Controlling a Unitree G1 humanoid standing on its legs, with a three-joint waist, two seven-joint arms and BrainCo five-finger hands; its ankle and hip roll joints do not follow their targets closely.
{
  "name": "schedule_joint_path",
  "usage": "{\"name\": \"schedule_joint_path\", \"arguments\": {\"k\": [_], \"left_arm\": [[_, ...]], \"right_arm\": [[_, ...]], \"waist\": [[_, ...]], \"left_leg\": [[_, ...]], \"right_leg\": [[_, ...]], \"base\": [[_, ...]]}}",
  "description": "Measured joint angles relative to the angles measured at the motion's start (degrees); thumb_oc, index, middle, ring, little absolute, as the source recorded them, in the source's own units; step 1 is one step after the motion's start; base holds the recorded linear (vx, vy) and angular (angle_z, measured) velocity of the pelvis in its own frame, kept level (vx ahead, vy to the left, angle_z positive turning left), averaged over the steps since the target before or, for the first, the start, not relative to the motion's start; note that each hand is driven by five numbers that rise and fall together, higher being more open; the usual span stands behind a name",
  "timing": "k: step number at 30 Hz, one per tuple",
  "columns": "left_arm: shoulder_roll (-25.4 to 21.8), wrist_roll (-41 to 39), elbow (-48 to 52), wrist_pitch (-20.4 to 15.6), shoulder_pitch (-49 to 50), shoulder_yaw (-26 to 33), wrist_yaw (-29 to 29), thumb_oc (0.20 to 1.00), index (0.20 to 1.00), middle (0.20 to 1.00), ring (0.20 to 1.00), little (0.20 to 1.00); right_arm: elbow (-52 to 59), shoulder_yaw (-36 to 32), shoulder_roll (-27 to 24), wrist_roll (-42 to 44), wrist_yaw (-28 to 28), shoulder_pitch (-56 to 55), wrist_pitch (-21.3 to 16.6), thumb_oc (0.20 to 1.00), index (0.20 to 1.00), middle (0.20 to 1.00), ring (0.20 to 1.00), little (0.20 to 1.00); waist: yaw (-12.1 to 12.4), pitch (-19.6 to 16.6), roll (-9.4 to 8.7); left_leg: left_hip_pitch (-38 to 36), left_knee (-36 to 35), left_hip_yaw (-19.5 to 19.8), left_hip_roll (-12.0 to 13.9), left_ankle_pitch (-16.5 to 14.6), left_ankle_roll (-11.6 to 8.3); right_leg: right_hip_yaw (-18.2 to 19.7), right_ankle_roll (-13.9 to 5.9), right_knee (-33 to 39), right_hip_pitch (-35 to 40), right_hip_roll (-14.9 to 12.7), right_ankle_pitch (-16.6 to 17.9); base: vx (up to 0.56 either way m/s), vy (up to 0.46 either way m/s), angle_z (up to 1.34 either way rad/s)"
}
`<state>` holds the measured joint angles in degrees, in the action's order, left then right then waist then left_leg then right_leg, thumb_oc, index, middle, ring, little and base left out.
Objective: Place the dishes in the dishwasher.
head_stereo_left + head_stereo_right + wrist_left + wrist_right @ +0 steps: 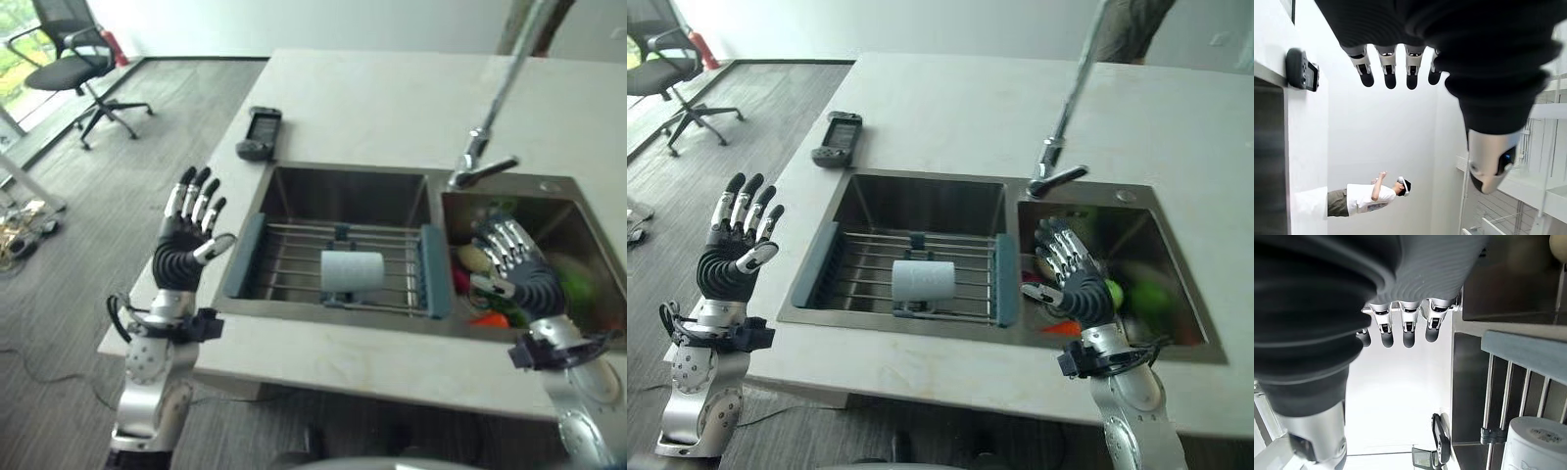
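the cup (353, 271) lies on its side on the drying rack (338, 257) across the left sink basin (911, 201), near the table's front edge. it looks light, stiff and a bit slick, probably breakable, so i'd wrap fingers round its body rather than pinch the rim. the right basin (1156, 235) holds green and orange items i can't identify. my right robot hand (1073, 279) hovers over that basin, fingers straight, holding nothing. my left robot hand (186, 240) is raised off the table's left edge, fingers spread, empty. a small dark device (261, 132) sits behind the sink.
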<state>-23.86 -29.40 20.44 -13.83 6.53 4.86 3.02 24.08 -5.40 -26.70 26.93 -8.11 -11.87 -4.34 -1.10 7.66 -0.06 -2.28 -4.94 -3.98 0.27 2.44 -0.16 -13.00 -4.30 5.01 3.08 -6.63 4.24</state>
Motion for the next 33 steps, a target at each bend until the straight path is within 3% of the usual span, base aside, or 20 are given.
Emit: {"name": "schedule_joint_path", "arguments": {"k": [4, 6, 9, 11, 12, 14, 17, 19, 23, 27, 33], "left_arm": [[-4.09, 10.09, 0.0, 0.33, -0.54, 0.13, -0.78, 1.0, 1.0, 1.0, 1.0, 1.0], [-7.46, 17.46, -0.07, 0.38, -0.81, 0.44, -1.39, 1.0, 1.0, 1.0, 1.0, 1.0], [-16.61, 26.21, -0.28, 0.95, -3.18, 2.31, -1.99, 1.0, 1.0, 1.0, 1.0, 1.0], [-16.79, 29.97, -0.22, 1.38, -7.96, 1.58, -1.6, 1.0, 1.0, 1.0, 1.0, 1.0], [-17.3, 31.48, -0.36, 1.69, -9.32, 0.71, -1.57, 1.0, 1.0, 1.0, 1.0, 1.0], [-22.57, 36.91, -2.71, 4.86, -17.73, -7.31, -1.54, 1.0, 1.0, 1.0, 1.0, 1.0], [-22.03, 37.42, -5.52, 8.79, -21.54, -7.78, 0.97, 1.0, 1.0, 1.0, 1.0, 1.0], [-22.11, 38.23, -6.75, 10.82, -23.16, -8.73, 2.8, 1.0, 1.0, 1.0, 1.0, 1.0], [-23.66, 41.83, -16.8, 18.73, -28.19, -16.97, 9.02, 1.0, 1.0, 1.0, 1.0, 1.0], [-23.71, 42.05, -24.9, 23.78, -33.28, -22.92, 12.95, 1.0, 1.0, 1.0, 1.0, 1.0], [-23.44, 42.07, -32.79, 27.02, -33.62, -25.17, 16.59, 1.0, 1.0, 1.0, 1.0, 1.0]], "right_arm": [[-0.01, 0.22, -0.17, -0.02, 0.32, 3.88, 0.13, 1.0, 1.0, 1.0, 1.0, 1.0], [-0.03, 0.17, -0.82, 0.02, 0.3, 4.57, 0.18, 1.0, 1.0, 1.0, 1.0, 1.0], [-0.49, 0.16, -2.19, 0.04, 0.27, 4.45, 1.3, 1.0, 1.0, 1.0, 1.0, 1.0], [-1.17, 0.44, -2.17, 0.04, 0.09, 4.51, 1.64, 1.0, 1.0, 1.0, 1.0, 1.0], [-1.28, 0.47, -2.18, 0.03, 0.06, 4.61, 1.72, 1.0, 1.0, 1.0, 1.0, 1.0], [-2.27, 2.92, -3.18, 0.03, -0.4, 7.21, 2.66, 1.0, 1.0, 1.0, 1.0, 1.0], [-2.87, 3.0, -3.22, 0.03, -1.38, 7.16, 3.17, 1.0, 1.0, 1.0, 1.0, 1.0], [-3.33, 2.98, -3.28, 0.04, -1.92, 7.15, 4.02, 1.0, 1.0, 1.0, 1.0, 1.0], [-3.74, 3.12, -5.9, 0.1, -3.72, 8.04, 5.16, 1.0, 1.0, 1.0, 1.0, 1.0], [-4.04, 3.79, -7.31, 0.16, -5.0, 9.52, 5.16, 1.0, 1.0, 1.0, 1.0, 1.0], [-4.58, 4.29, -7.32, 0.18, -6.58, 9.72, 5.18, 1.0, 1.0, 1.0, 1.0, 1.0]], "waist": [[0.65, 0.0, -0.26], [0.57, -0.1, -0.5], [-0.11, -0.78, -0.72], [-0.4, -1.81, -0.39], [-0.8, -2.3, -0.22], [-1.98, -3.85, 0.78], [-5.87, -4.51, 1.56], [-6.45, -4.55, 1.62], [-7.63, -5.18, 2.6], [-8.23, -5.37, 2.85], [-10.45, -5.41, 2.85]], "left_leg": [[-1.5, -0.01, 0.05, 0.16, -0.04, -0.02], [-1.9, -0.04, -0.28, 0.17, -0.91, -0.02], [-1.96, -0.41, -1.31, 0.56, -1.21, -0.55], [-1.91, -0.4, -1.37, 0.61, -1.34, -0.38], [-1.88, -0.4, -1.46, 0.6, -1.32, -0.37], [-1.85, -0.4, -2.88, 0.61, -1.09, -0.53], [-2.49, -0.05, -4.09, 0.68, -0.61, -0.1], [-2.94, -0.05, -4.7, 0.71, -0.65, -0.09], [-3.54, -0.43, -6.35, 0.83, -0.87, -0.26], [-3.64, -0.44, -7.7, 1.04, -1.41, -0.62], [-3.86, -0.43, -9.11, 1.56, -1.16, -0.38]], "right_leg": [[0.92, -0.07, 0.01, 1.55, 0.1, -0.05], [1.63, -1.24, 0.02, 1.76, 0.06, -1.01], [2.86, -1.15, 0.03, 1.6, 0.16, -1.25], [3.01, -1.29, 0.03, 1.33, 0.21, -1.43], [3.11, -1.38, 0.03, 1.13, 0.2, -1.51], [4.36, -1.32, 0.3, 0.52, 0.18, -0.69], [5.08, -1.08, 0.03, 0.52, 0.3, -0.29], [6.14, -1.04, 0.03, 0.59, 0.44, -0.24], [7.51, -1.01, 0.34, 0.42, 0.52, 0.03], [9.06, -1.38, 0.35, -0.31, 0.87, 0.14], [9.79, -0.73, 0.34, -0.54, 1.42, 0.69]], "base": [[0.02, 0.078, 0.02], [0.01, 0.081, -0.18], [-0.01, 0.062, -0.19], [0.0, 0.078, -0.05], [0.0, 0.069, -0.04], [0.01, 0.049, -0.25], [0.02, 0.049, -0.24], [0.01, 0.046, -0.2], [0.0, 0.036, -0.2], [-0.01, 0.021, -0.2], [0.0, 0.011, -0.1]]}}
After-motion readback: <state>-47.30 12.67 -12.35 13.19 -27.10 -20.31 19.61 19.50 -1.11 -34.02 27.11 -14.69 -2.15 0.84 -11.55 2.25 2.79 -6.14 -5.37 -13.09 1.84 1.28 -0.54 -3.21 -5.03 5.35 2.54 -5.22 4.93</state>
